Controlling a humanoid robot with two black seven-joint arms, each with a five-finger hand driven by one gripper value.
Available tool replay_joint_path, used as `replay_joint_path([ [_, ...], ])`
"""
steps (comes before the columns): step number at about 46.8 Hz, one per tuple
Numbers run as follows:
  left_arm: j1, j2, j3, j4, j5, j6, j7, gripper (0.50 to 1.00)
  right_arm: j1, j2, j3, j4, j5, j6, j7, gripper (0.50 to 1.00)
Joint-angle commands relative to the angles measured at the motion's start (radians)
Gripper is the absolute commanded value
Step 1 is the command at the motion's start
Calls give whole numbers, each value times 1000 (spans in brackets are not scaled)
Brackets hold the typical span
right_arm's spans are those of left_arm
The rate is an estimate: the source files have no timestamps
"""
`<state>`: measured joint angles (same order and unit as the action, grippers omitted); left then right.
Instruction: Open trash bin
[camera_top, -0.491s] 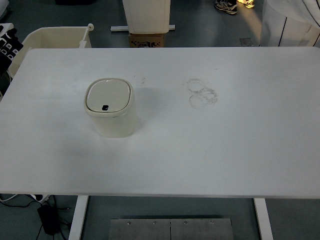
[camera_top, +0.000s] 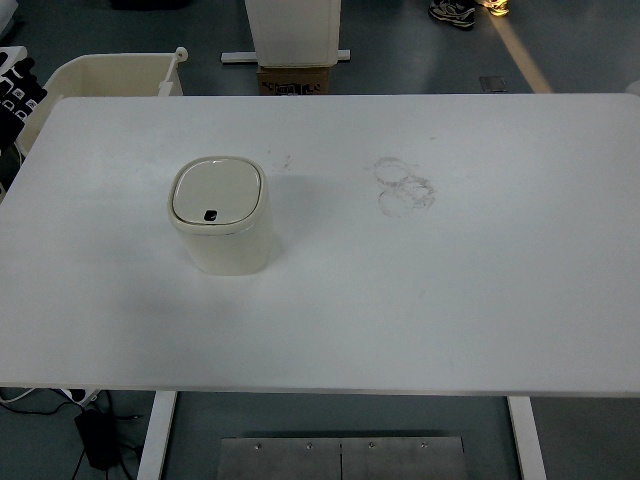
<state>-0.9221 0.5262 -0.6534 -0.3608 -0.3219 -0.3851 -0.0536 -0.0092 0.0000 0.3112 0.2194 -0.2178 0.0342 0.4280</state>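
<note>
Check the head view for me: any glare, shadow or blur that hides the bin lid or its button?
Head view: sharp and evenly lit, no glare on the bin; its lid and dark button read clearly. The bin casts only a soft shadow to its right on the table. Faint ring marks are smudges, not reflections. A bright light streak crosses the floor beyond.

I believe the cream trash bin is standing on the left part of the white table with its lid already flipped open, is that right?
Not quite. The head view shows the trash bin on the left part of the white table, but its lid is closed, lying flat on top with the small dark button at its near edge. Only the left robot hand is partly in view.
</note>
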Motion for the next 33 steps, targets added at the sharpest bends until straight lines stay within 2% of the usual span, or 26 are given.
replay_joint_path([
  [1, 0, -6, -2, 0, 0, 0, -2, 1000, 0, 0, 0, 0, 0, 0, 0, 993],
  [33, 14, -9, -2, 2, 0, 5, -2, 1000, 0, 0, 0, 0, 0, 0, 0, 991],
])
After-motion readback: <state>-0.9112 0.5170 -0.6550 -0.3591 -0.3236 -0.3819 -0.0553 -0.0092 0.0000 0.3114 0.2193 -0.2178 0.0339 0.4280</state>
